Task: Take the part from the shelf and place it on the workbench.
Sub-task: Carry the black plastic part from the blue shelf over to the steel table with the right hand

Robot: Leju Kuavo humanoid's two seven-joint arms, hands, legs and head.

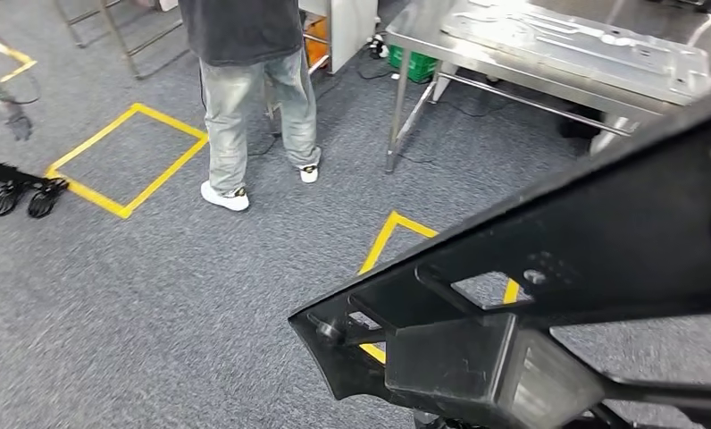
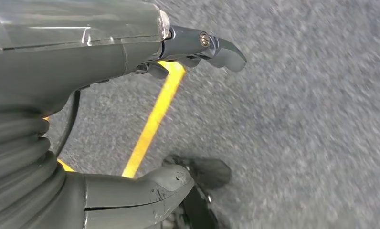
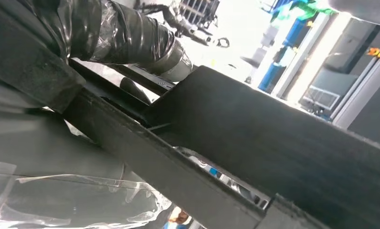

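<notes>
A large black plastic part (image 1: 548, 295), ribbed and pierced with openings, was seen close under the head camera, slanting from the lower middle of that view up toward its right edge and raised above the floor. In the right wrist view the same part (image 3: 255, 143) was pressed across the right hand (image 3: 30, 71), whose dark fingers (image 3: 135, 88) were closed against its bars, so the part was held there. The left hand (image 2: 131, 119) was seen hanging over the grey carpet (image 2: 298, 119), its thumb (image 2: 150, 188) and fingers (image 2: 216, 47) spread apart with nothing between them, above a strip of yellow floor tape (image 2: 152, 124). Beyond the part, a yellow taped square (image 1: 397, 234) was marked on the carpet. Farther off, a person (image 1: 254, 89) in pale jeans and white shoes was standing beside another yellow square (image 1: 129, 159). At the far right, a steel workbench (image 1: 405, 40) was standing with a flat metal panel (image 1: 575, 45) laid on it.
</notes>
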